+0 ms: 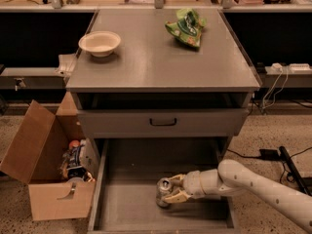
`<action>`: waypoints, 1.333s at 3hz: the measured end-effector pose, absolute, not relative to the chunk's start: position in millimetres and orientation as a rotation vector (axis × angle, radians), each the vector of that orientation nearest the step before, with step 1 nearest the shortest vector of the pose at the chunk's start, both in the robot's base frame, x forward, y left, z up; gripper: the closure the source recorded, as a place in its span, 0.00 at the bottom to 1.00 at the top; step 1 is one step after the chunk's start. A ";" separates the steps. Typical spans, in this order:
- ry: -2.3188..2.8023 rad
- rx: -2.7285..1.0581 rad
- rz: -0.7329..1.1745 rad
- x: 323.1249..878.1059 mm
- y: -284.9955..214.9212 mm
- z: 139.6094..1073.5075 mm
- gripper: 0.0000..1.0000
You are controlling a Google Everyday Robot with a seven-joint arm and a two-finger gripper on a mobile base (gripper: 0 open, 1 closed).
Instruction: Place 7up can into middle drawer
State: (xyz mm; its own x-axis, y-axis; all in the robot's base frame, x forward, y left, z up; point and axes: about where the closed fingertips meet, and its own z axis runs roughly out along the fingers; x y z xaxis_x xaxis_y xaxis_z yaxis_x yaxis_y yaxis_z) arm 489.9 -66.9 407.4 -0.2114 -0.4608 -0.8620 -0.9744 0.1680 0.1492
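The 7up can (pixel 163 191) stands upright on the floor of the open middle drawer (pixel 126 204), right of centre, its pull-tab top facing up. My gripper (pixel 171 188) reaches in from the right on a white arm, and its fingers (pixel 176 196) sit on either side of the can, opening around it. The can rests on the drawer floor.
A cream bowl (pixel 99 43) and a green snack bag (pixel 186 27) lie on the cabinet top. A shut drawer front with a black handle (pixel 163 122) sits above the open drawer. An open cardboard box (pixel 48 169) with items stands at the left. Cables lie on the floor at the right.
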 end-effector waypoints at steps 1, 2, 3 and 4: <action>1.745 -1.367 0.982 488.2 -64.9 412.6 0.05; 1.619 -1.369 0.984 489.6 -70.7 457.0 0.00; 1.505 -1.385 1.001 485.5 -80.2 506.5 0.00; 1.368 -1.470 0.945 474.2 -80.4 554.5 0.00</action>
